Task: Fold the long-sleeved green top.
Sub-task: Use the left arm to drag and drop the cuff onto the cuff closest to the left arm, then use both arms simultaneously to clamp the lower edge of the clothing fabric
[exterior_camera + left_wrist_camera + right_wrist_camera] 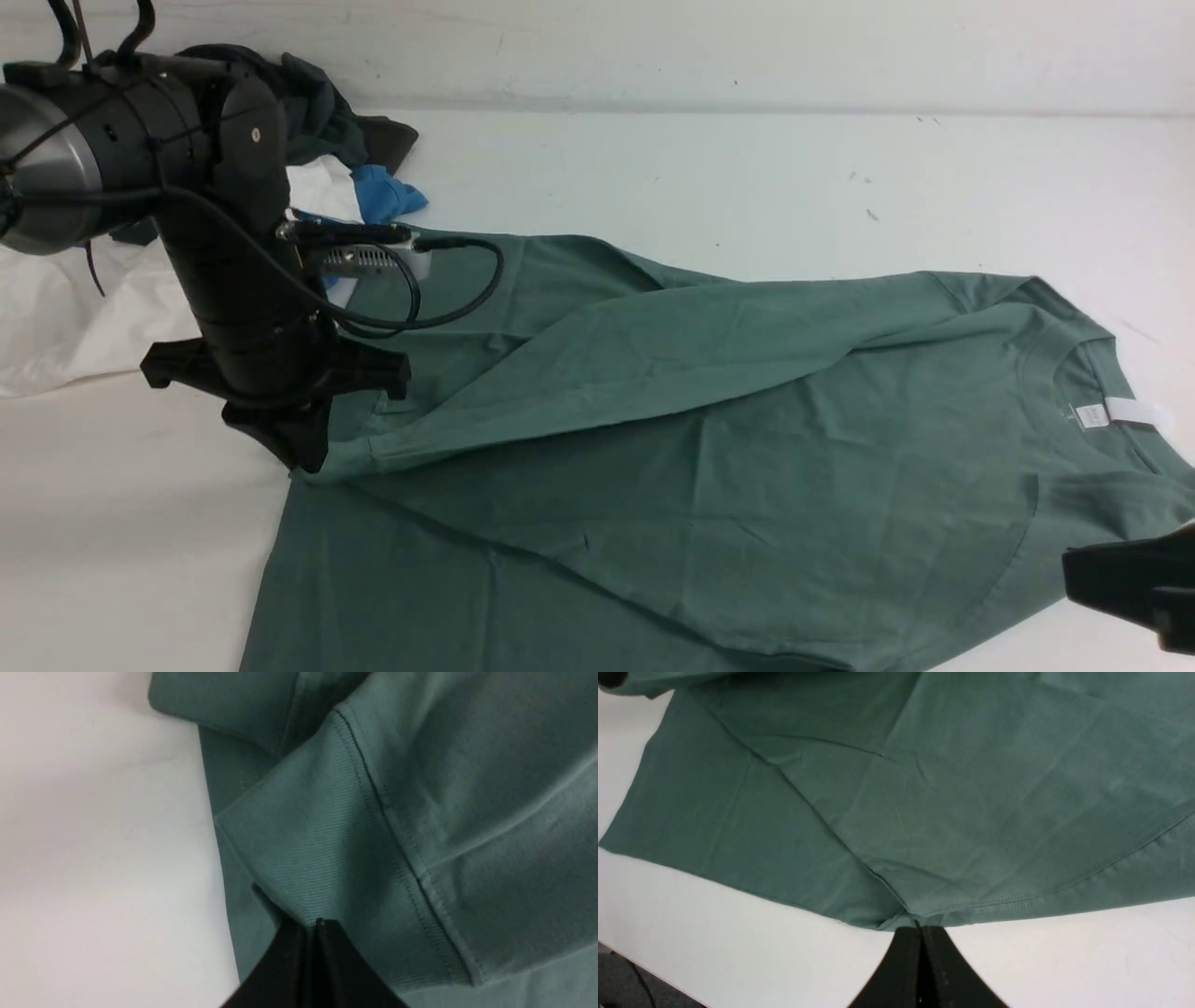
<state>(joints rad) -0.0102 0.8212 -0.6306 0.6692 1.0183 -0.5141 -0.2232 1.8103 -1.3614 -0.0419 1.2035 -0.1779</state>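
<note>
now, the green long-sleeved top (709,439) lies spread on the bench (747,168), neck label (1125,412) to the right, one sleeve lying across its body. the left pincer (314,924) is pressed together on the ribbed cuff (327,849); the right pincer (920,927), also pressed together, holds nothing. best carry the cuff low and level — sleeve taut.

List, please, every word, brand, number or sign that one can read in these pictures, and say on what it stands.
No text can be read.
The white neck label in the collar of the green long-sleeved top: too blurred to read.
The small grey tag beside it: marks too small to read.
No other writing shows in any view.
</note>
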